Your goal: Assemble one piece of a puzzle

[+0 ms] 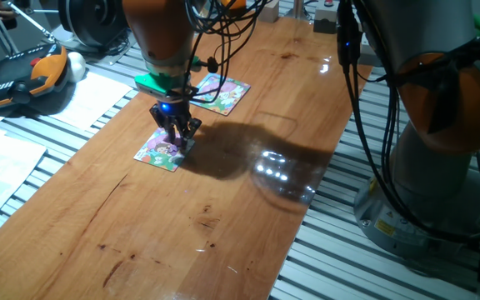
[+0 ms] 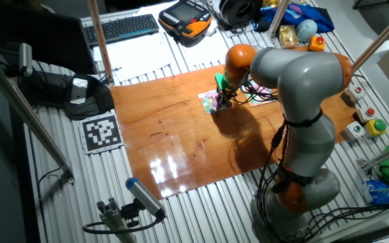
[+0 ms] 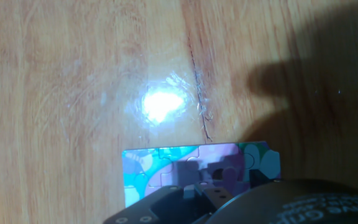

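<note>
Fingers (image 1: pixel 176 133) on puzzle (image 1: pixel 158 152); piece hidden.

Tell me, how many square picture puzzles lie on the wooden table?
2. The puzzle lies directly under the gripper. The second square puzzle lies behind it, farther along the table. Other puzzles could be hidden behind the arm.
</note>
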### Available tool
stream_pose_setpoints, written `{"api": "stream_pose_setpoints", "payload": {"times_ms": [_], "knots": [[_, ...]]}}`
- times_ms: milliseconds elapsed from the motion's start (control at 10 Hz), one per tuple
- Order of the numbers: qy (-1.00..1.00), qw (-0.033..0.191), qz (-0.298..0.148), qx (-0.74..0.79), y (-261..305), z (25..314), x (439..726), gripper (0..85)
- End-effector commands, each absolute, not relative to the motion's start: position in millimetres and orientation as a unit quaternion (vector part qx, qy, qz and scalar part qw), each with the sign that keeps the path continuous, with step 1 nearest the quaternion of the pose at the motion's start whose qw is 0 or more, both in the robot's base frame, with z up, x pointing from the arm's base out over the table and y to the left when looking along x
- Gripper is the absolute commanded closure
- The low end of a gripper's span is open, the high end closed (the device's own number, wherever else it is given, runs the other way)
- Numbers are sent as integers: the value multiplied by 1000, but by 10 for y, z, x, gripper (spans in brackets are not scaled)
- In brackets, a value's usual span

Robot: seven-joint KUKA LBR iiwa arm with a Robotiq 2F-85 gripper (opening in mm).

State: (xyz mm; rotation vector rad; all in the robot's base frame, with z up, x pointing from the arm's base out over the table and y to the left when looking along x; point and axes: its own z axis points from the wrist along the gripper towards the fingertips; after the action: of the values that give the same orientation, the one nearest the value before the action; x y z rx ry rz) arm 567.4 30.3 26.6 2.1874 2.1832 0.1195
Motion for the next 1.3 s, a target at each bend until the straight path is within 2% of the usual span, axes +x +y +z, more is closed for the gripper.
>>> {"api": "stream_pose_setpoints", "payload": {"times_ms": [0,1200], "knots": [[706,24,39,707,303,264,5676,850],[706,1,21,708,304,245,5688,850]]}}
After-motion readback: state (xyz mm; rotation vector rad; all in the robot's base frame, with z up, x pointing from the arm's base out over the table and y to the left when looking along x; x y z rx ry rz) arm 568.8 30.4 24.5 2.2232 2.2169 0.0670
